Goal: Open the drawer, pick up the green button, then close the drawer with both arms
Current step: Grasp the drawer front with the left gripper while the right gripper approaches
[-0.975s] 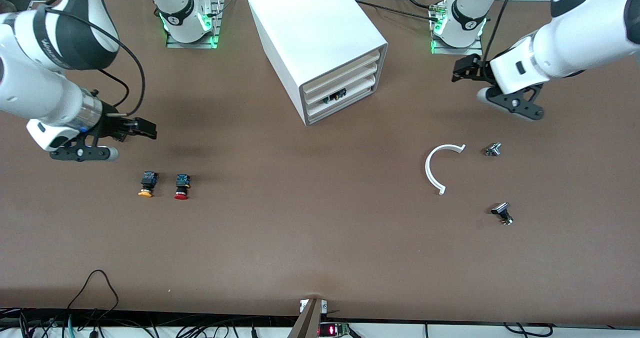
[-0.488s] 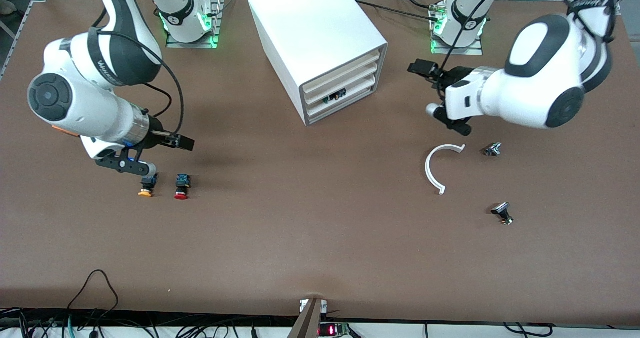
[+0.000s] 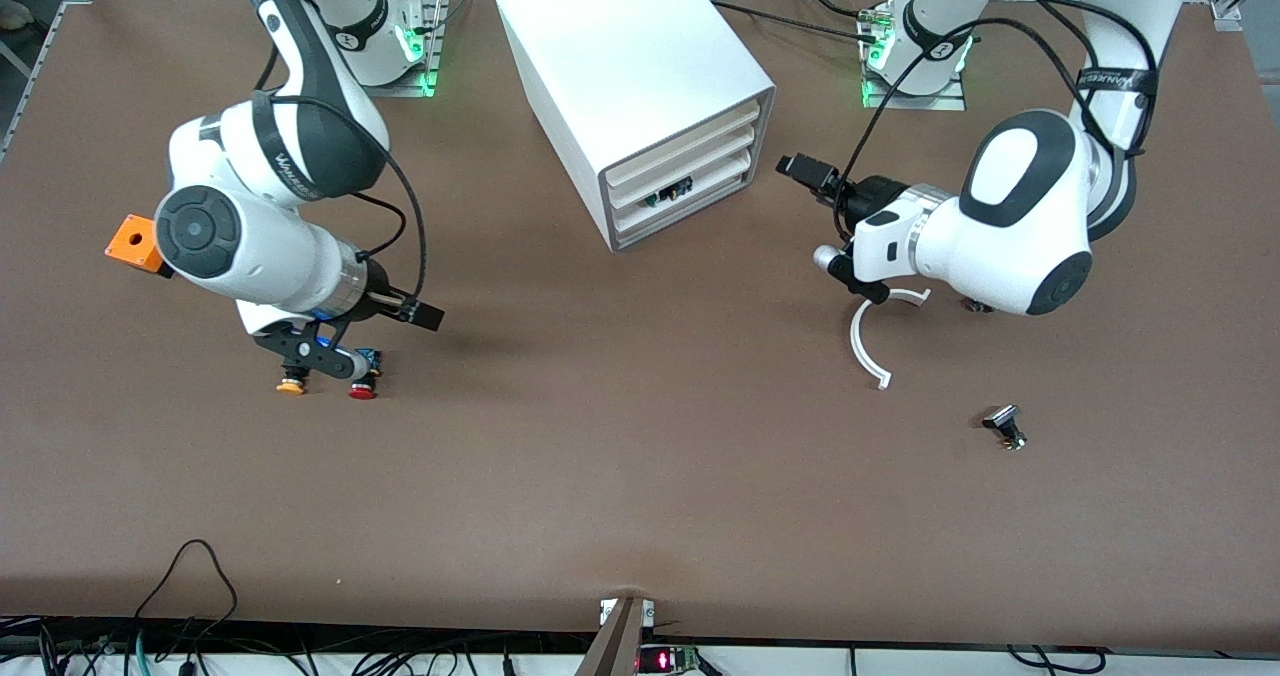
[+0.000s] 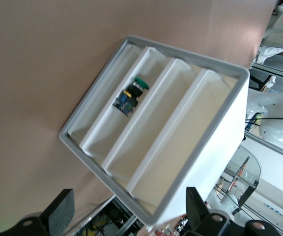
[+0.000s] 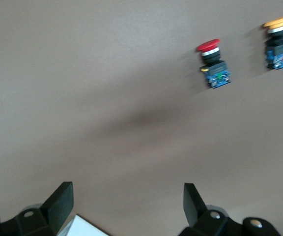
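We see the left end effector [image 3: 838, 259] spread wide, empty, facing the white box cabinet [image 3: 640, 86]; the small green-capped push button [image 4: 131, 94] lies in its shut lowest white plastic drawer [image 3: 690, 208]. Right end effector [image 3: 330, 356] wide, empty, over red-capped [image 5: 212, 62] and yellow-capped buttons [image 5: 280, 42] on the brown tabletop [image 3: 620, 456].

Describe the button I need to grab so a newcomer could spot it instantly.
Find the white cabinet midway between the arm bases. In its lowest drawer lies the button. Its cap is green, whereas the two buttons out on the table are red-capped and yellow-capped.
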Controlling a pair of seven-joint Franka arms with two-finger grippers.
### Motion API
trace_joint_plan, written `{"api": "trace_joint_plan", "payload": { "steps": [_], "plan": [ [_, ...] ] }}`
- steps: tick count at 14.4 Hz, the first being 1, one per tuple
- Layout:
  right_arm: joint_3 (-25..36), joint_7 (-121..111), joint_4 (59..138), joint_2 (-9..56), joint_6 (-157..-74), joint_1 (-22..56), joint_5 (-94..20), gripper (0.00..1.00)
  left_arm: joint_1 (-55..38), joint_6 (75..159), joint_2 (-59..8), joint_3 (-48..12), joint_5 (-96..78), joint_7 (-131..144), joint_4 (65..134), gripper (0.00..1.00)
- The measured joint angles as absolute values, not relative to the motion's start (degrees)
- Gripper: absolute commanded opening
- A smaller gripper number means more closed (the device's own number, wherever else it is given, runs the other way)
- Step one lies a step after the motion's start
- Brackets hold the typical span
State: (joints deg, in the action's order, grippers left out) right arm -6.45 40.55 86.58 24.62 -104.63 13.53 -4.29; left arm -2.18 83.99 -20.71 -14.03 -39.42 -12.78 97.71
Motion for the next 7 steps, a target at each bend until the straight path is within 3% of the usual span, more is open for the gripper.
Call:
{"api": "trace_joint_plan", "payload": {
  "steps": [3, 7],
  "plan": [
    [-6.4, 43.7, 84.2, 26.8, -106.4, 14.9, -4.3, 0.99, -2.1, 91.8, -22.1, -14.0, -41.1, -19.7, 100.5, 1.00],
    [-6.4, 46.4, 83.1, 28.3, -110.9, 16.0, -4.3, 0.99, -2.1, 102.1, -23.8, -14.0, -54.4, -34.7, 111.4, 0.99]
  ]
}}
